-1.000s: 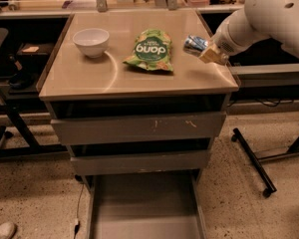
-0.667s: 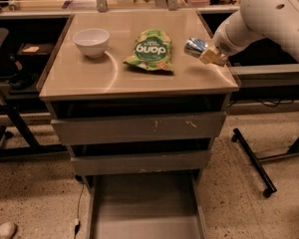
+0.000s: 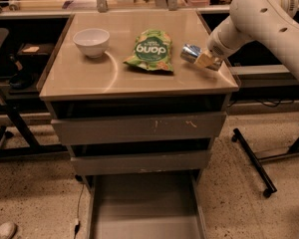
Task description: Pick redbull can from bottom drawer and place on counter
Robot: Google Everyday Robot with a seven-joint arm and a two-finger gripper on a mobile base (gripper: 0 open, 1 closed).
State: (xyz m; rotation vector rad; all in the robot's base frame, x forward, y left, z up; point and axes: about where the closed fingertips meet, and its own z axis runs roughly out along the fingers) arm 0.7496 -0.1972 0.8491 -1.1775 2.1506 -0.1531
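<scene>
my gripper (image 3: 205, 60) is closed around the can (image 3: 190, 52) at the right side of the counter (image 3: 114, 78), beside the snack bag (image 3: 150, 51).

Counter (image 3: 84, 81): glossy beige square top of grey drawer cabinet, thin edge; white bowl (image 3: 91, 42) upright at back left, resting on surface; green snack bag (image 3: 151, 51) lying flat near middle, printed face up, apart from bowl; redbull can (image 3: 190, 53) on its side just right of bag, over counter's right part; cannot tell whether can touches surface; hand (image 3: 205, 60) at can's right end, clamped on it, near counter's right edge; curved glare on surface below bowl.
</scene>
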